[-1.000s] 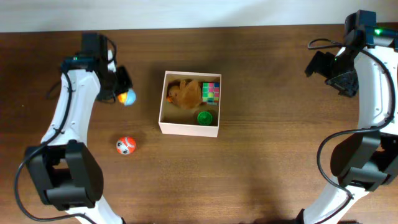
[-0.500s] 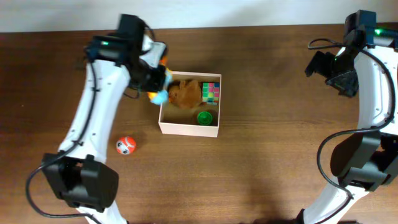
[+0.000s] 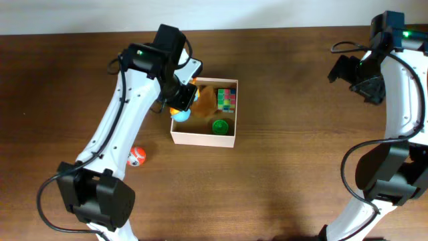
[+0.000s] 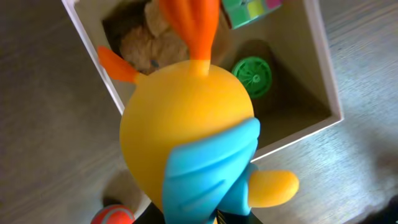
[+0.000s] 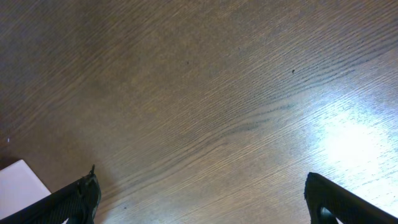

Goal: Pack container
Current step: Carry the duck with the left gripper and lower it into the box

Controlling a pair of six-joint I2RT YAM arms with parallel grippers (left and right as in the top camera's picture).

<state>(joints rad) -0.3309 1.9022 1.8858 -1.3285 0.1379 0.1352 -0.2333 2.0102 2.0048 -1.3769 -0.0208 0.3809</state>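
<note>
The container (image 3: 202, 139) is a shallow square box with cream walls and a tan inside, at the table's middle. In it lie a brown plush toy (image 3: 203, 99), a multicoloured cube (image 3: 227, 98) and a green round toy (image 3: 220, 126). My left gripper (image 3: 180, 106) is shut on a yellow and blue duck toy (image 4: 196, 134), held over the box's left wall (image 4: 93, 59). An orange ball (image 3: 136, 156) lies on the table left of the box; it also shows in the left wrist view (image 4: 112, 215). My right gripper (image 5: 202, 199) is open and empty at the far right.
The wood table (image 3: 287, 174) stretches bare to the right of the box. A white corner (image 5: 22, 180) shows at the lower left of the right wrist view.
My left arm has carried the duck toy to the right, from beside the table's left part to over the box's left wall. The right arm has not moved.
</note>
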